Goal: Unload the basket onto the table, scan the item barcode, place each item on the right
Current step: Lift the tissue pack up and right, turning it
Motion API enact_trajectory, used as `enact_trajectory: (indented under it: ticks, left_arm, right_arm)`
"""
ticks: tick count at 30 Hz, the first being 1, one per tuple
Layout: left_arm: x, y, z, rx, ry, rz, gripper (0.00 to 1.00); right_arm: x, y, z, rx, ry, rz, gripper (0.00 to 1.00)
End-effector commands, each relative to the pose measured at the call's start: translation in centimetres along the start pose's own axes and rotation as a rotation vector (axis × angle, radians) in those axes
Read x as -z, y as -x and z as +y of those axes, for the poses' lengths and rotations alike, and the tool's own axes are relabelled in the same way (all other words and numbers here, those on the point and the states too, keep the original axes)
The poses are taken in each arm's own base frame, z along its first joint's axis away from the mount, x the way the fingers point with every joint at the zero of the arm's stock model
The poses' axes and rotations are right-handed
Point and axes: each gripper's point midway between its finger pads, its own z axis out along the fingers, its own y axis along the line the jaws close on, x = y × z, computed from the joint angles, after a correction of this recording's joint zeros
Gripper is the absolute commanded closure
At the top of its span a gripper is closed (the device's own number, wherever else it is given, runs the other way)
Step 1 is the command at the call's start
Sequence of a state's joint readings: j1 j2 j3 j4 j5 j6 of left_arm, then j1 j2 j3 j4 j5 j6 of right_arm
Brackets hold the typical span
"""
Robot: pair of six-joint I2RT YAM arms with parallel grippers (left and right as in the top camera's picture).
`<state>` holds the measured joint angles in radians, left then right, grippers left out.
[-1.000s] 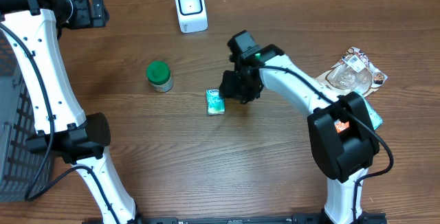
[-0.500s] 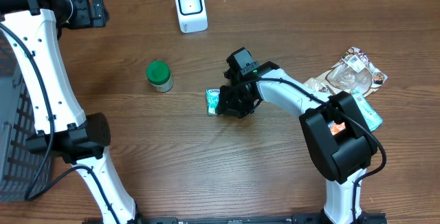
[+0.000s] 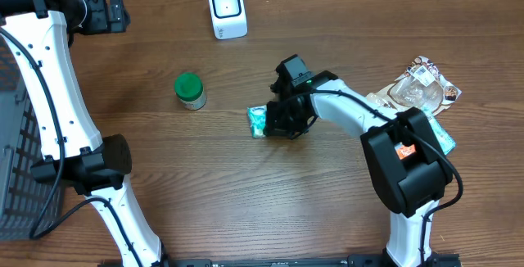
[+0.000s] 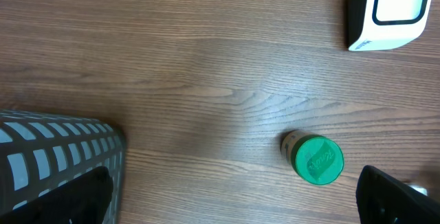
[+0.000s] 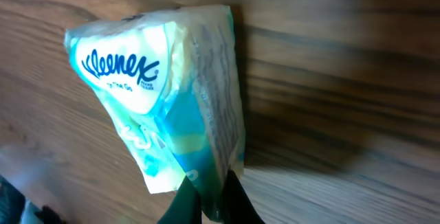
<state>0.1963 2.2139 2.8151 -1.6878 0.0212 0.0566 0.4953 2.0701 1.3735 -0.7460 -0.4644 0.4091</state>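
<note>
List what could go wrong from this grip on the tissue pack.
1. The right fingers pinch only a thin edge of the tissue pack, so the soft wrapper may slip free when it is lifted.
2. No barcode shows on the visible face. Held by one edge, the pack may dangle and twist, so the code might not end up facing the scanner.
</note>
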Motion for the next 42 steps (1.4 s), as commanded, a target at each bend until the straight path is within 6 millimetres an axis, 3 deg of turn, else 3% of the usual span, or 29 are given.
enact_trajectory:
  ticks: [1, 8, 9, 10, 13, 19, 27, 42]
  left_arm:
    - [1.6, 0.2, -0.3, -0.018, 0.002, -0.036, 0.01]
    - [1.6, 0.2, -0.3, -0.018, 0.002, -0.036, 0.00]
    - [1.6, 0.2, -0.3, -0.018, 0.002, -0.036, 0.01]
    - [1.6, 0.2, -0.3, -0.018, 0.002, -0.036, 0.00]
    - [1.6, 0.2, -0.3, -0.018, 0.002, -0.036, 0.00]
    - [1.6, 0.2, -0.3, -0.018, 0.002, -0.036, 0.00]
    - [1.6, 0.2, -0.3, -0.018, 0.002, -0.036, 0.01]
    - [1.6, 0.2, -0.3, -0.018, 0.002, -0.036, 0.01]
  right_arm:
    - [4.5, 1.4, 1.5, 0.151, 0.076, -0.077, 0.96]
    - [11.6, 0.1, 4.7, 0.320, 0.248, -0.146, 0.96]
    - [13.0, -0.3, 5.6, 0.343, 0.305, -0.156, 0.96]
    - [15.7, -1.1, 7.5, 0.376, 0.436, -0.174, 0.96]
    - [20.3, -2.2, 10.1, 0.425, 0.656, -0.196, 0.96]
    - [26.2, -3.3, 11.1, 0.411, 0.960, -0.160, 0.96]
    - [28.7, -3.3, 10.1, 0.262, 1.065, -0.081, 0.96]
    - [28.9, -3.2, 10.2, 0.260, 1.071, -0.077, 0.96]
